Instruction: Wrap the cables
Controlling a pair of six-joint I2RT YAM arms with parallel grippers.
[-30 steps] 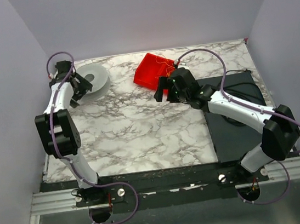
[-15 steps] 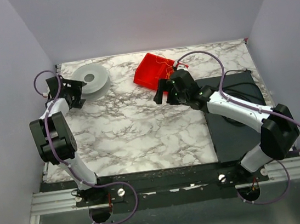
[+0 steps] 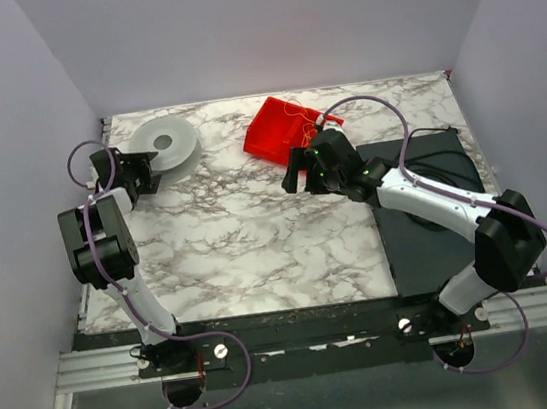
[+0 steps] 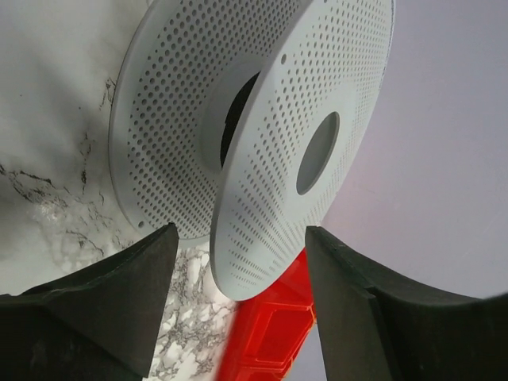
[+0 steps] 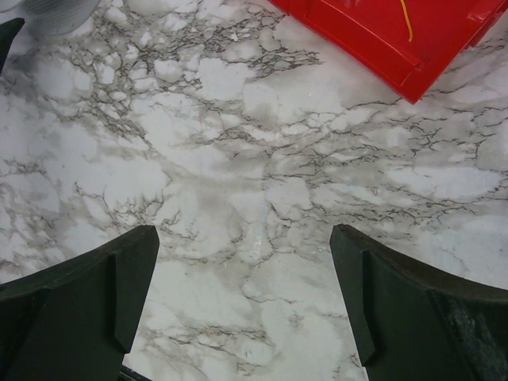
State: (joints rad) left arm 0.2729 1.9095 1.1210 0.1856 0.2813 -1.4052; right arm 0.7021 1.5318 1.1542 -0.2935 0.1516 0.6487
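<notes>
Your left end effector (image 4: 238, 246) has swung left of the spool (image 4: 262, 103) and stands apart astride its flange (image 4: 270, 206): you're fetching the spool, so close on it next. Your right end effector (image 5: 242, 246) gapes near the bin (image 5: 357, 36) holding the cables (image 5: 406, 20).

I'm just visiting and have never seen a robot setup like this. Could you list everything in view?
table: one, white-grey marble, under everything
spool: one, pale grey, perforated, far left
bin: one, red, far middle
cables: thin strands, number unclear, yellow-orange, in the bin
mat: one, black, right side
left gripper: one, black, open, straddling the spool's rim
right gripper: one, black, open, above bare marble near the bin
</notes>
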